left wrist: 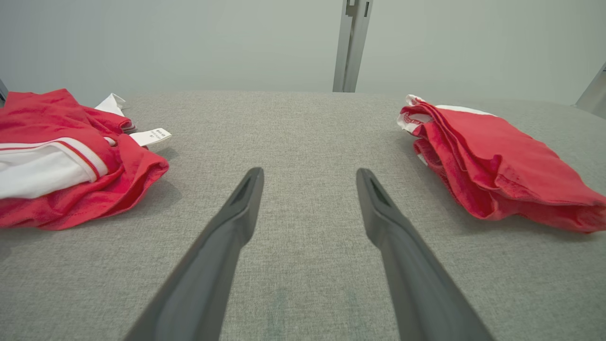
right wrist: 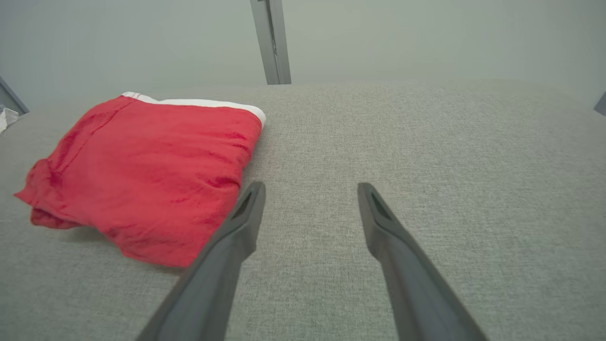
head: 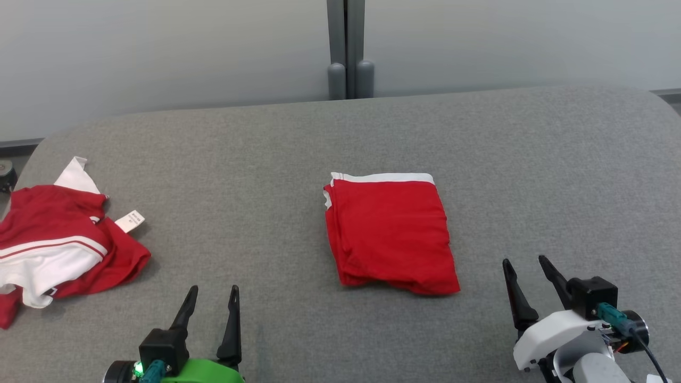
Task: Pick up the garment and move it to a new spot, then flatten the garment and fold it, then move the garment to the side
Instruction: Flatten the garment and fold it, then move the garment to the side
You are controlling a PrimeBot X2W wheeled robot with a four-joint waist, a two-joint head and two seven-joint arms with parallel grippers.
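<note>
Pointing forward over the grey worktop (head: pixel 266 159), the left pincer (head: pixel 214 290) and the right pincer (head: pixel 523 260) both have their fingers spread wide and hold nothing. Between the two, ahead of their tips and nearer the right pincer, lies the folded garment (head: pixel 391 234), red with a white far edge. Well out to the left of the left pincer sits a crumpled red-and-white garment (head: pixel 58 244) with a white label (head: pixel 130 221).
</note>
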